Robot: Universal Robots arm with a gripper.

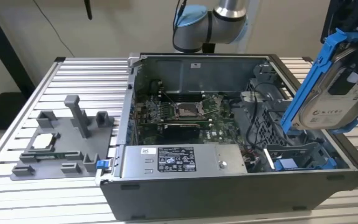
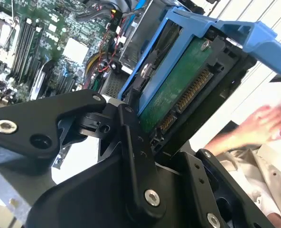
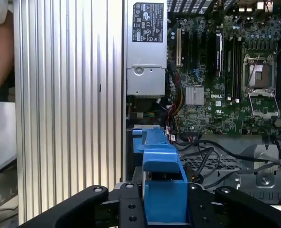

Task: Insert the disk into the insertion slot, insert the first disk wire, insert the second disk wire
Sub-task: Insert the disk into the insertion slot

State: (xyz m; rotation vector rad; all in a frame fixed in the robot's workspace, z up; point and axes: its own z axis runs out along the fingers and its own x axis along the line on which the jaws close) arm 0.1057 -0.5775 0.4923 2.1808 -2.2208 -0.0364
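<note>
My gripper point(image 1: 355, 65) is shut on the disk point(image 1: 331, 105), a silver-grey drive with a white label in a bright blue carrier point(image 1: 309, 79). It hangs tilted on edge above the open computer case's corner at the exterior view's right. Below it lies the insertion slot point(image 1: 297, 158), a grey metal bay with blue fittings. The second wrist view shows the disk's green circuit board and connector point(image 2: 178, 90) between the black fingers point(image 2: 131, 137). In the first wrist view the blue carrier point(image 3: 164, 190) sits in the gripper point(image 3: 165, 209). Black cables point(image 3: 216, 147) run beside the bay; which are the disk wires I cannot tell.
The open case holds a motherboard point(image 1: 179, 112) and a labelled power supply point(image 1: 179, 161). A grey fixture point(image 1: 61, 140) stands on the slatted table at the exterior view's left. A person's hand point(image 2: 264, 123) is past the table's edge, away from the case.
</note>
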